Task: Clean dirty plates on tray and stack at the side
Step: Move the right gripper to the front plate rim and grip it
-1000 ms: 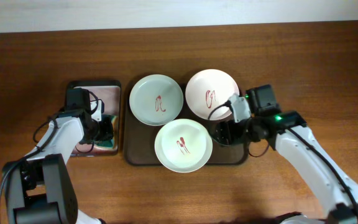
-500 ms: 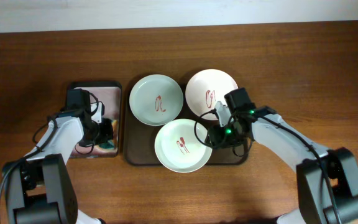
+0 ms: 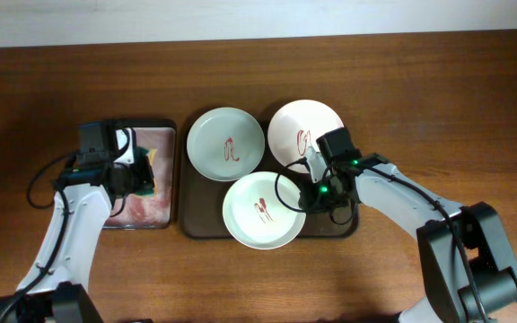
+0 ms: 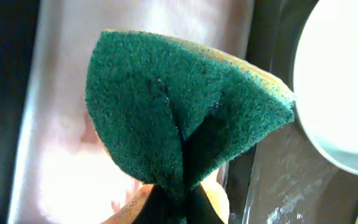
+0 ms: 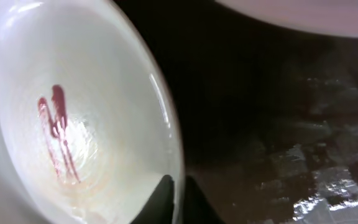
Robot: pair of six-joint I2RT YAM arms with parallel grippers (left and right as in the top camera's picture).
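On the dark brown tray (image 3: 194,215), the near round white plate (image 5: 92,93), likely hard and slippery, is pinched at its rim by the right end effector (image 5: 178,190); a green sponge (image 4: 166,112) is squeezed by the left end effector (image 4: 176,205).

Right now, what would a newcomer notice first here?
Three plates streaked with red sauce fill the brown tray at mid-table: a green plate and a pink plate behind, a white plate in front. The right gripper pinches the white plate's right rim. The left gripper clamps a folded green sponge over the small black tray on the left.
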